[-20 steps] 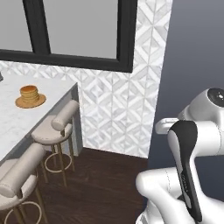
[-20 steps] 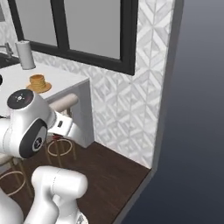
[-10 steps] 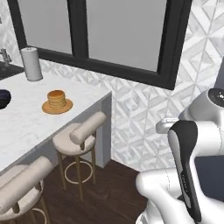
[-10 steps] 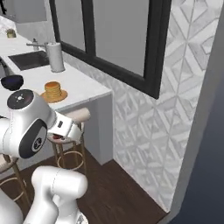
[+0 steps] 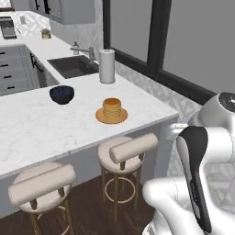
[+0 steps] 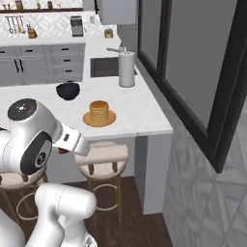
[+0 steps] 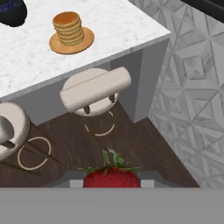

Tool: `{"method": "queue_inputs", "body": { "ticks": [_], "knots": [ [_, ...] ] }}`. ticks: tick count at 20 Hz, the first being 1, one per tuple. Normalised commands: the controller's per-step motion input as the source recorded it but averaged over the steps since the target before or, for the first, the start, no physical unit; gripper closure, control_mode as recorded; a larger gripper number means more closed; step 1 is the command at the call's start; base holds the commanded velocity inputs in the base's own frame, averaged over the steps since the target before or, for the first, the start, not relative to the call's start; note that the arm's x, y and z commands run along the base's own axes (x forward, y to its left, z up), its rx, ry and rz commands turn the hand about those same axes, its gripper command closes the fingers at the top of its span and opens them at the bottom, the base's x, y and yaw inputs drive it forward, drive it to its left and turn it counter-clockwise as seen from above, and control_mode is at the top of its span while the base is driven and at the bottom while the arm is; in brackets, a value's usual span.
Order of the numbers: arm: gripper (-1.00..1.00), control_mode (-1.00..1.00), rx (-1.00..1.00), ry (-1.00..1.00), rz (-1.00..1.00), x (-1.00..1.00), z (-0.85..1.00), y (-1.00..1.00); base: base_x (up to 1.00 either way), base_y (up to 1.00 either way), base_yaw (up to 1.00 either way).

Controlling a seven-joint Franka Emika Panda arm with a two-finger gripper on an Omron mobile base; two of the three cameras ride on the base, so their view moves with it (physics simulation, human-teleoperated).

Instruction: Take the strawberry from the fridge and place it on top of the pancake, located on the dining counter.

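Now | jaws clamped on strawberry [image 7: 112, 177] | stool [image 7: 95, 92] below, beside dining counter [image 7: 26, 65]

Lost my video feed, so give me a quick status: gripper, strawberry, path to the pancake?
Gripper shut on strawberry, above the floor short of the counter. Pancake bare on top. Stool below the counter edge, between.

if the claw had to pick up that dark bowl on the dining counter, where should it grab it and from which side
Probably the rim, from straight above. The dark bowl sits upright with its mouth open upward on the dining counter, so one finger could go inside the wall and one outside. Its rounded sides look likely to slip in a sideways pinch.
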Motion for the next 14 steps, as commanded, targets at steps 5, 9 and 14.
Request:
{"method": "queue_inputs", "body": {
  "ticks": [5,9,14],
  "knots": [
    [1.00,1.00,0.00,0.00,0.00,0.00,0.00,0.00,0.76,-0.62,0.75],
    [1.00,1.00,0.00,0.00,0.00,0.00,0.00,0.00,0.41,-0.90,0.56],
    [1.00,1.00,0.00,0.00,0.00,0.00,0.00,0.00,0.61,-0.22,0.03]
  ]
}}
